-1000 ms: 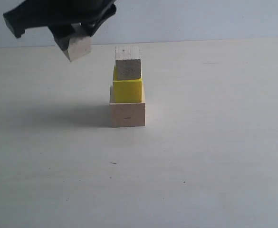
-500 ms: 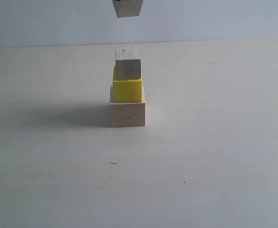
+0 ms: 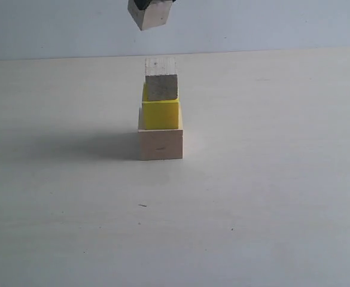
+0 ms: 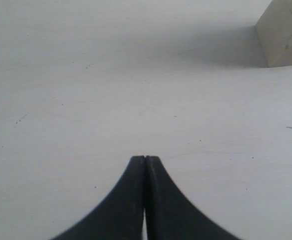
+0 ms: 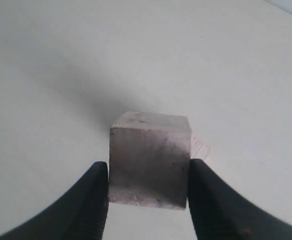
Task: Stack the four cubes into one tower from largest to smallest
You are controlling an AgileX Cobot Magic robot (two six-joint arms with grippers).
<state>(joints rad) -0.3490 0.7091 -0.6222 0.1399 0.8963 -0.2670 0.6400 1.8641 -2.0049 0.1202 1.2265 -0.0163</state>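
Three down, one to go: pale wood cube (image 3: 160, 144) on the surface (image 3: 270, 179), yellow cube (image 3: 161, 113) on that, small wood cube (image 3: 161, 79) on top. Right pincer (image 5: 148, 175) grips the greyish cube (image 3: 149, 14) in the air just above the tower (image 3: 160, 107), a bit tilted. Left pincer (image 4: 145, 165) is closed, empty.

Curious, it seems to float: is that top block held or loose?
Held. The right tool is shut on the grey cube, a finger against each side, above the tower.
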